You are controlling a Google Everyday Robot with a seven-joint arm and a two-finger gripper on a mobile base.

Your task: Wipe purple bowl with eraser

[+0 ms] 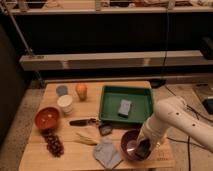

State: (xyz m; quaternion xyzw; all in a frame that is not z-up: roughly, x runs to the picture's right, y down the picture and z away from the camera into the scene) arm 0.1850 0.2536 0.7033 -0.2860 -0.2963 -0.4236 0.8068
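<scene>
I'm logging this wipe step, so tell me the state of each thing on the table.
hand: down at the purple bowl's right rim
purple bowl: upright
orange-red bowl: upright
white cup: upright
green tray: holds a grey-blue block

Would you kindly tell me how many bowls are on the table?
2: the orange-red bowl at the table's left edge, and the purple bowl at front right, where the gripper reaches into it.

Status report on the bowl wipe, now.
Gripper down at purple bowl's right rim. Eraser held in gripper. Grey cloth lies left of bowl, not blocking.
</scene>
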